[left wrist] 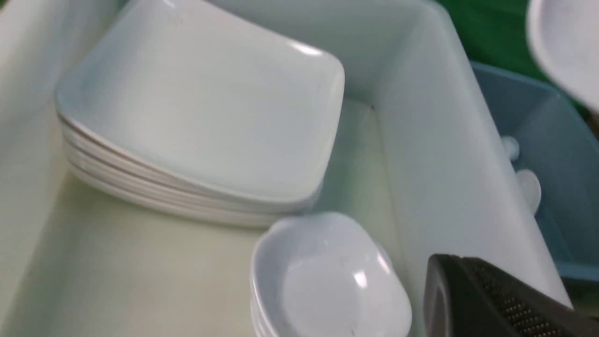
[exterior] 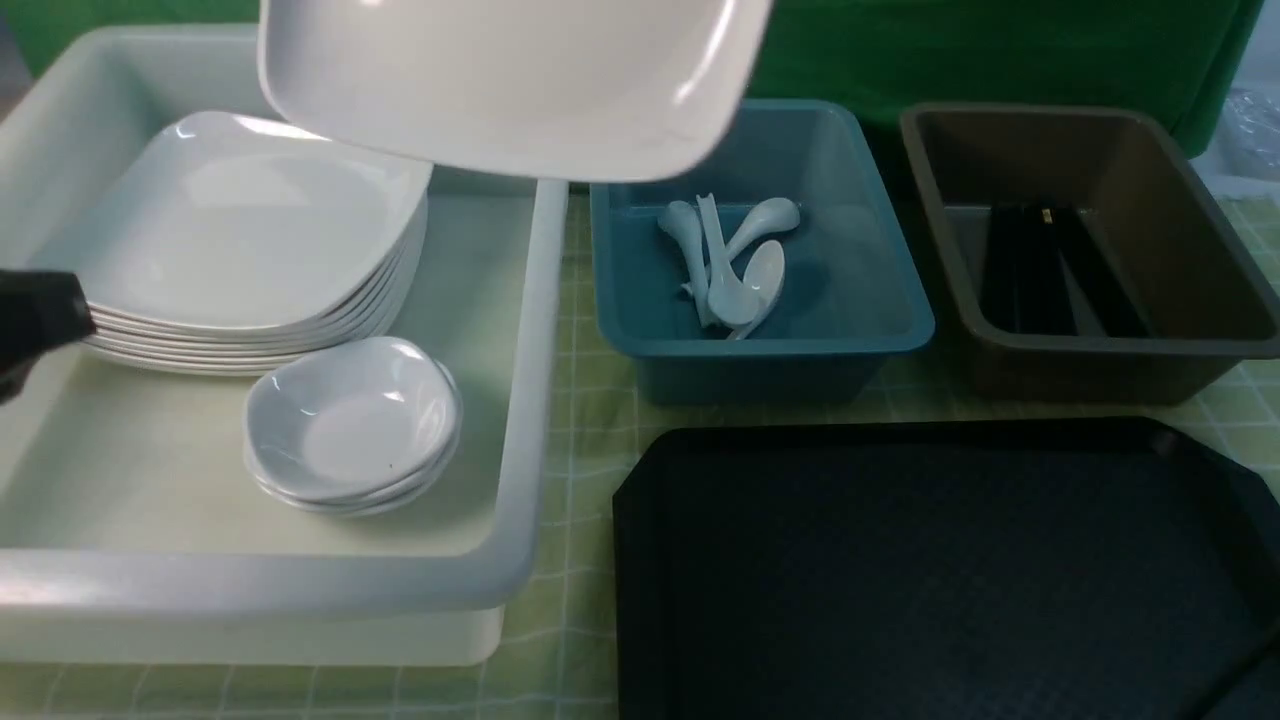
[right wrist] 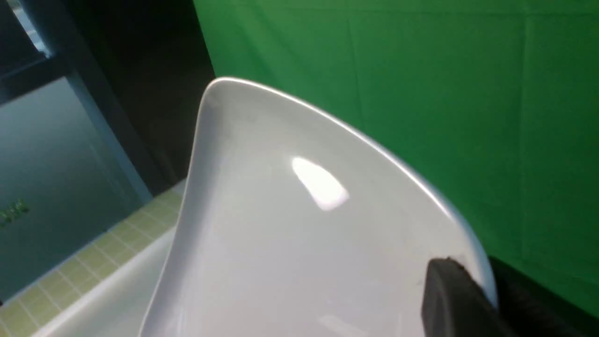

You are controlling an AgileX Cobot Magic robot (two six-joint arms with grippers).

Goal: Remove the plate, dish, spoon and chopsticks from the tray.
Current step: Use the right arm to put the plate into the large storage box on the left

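Note:
A large white plate [exterior: 510, 80] hangs tilted in the air above the far edge of the white tub [exterior: 530, 400]. My right gripper [right wrist: 475, 281] is shut on its rim, one finger on each face of the plate [right wrist: 290, 224]; the gripper itself is out of the front view. My left gripper [exterior: 40, 315] is shut and holds nothing, hovering at the tub's left side near the stacked plates [left wrist: 201, 117]. The black tray [exterior: 900, 580] at the front right has nothing on it. White spoons [exterior: 735, 265] lie in the teal tub, black chopsticks [exterior: 1040, 270] in the brown tub.
The white tub holds a stack of several plates [exterior: 240, 230] and a short stack of small dishes [exterior: 350, 420]. The teal tub [exterior: 880, 330] and brown tub [exterior: 1180, 340] stand side by side behind the tray. A green checked cloth [exterior: 570, 440] covers the table.

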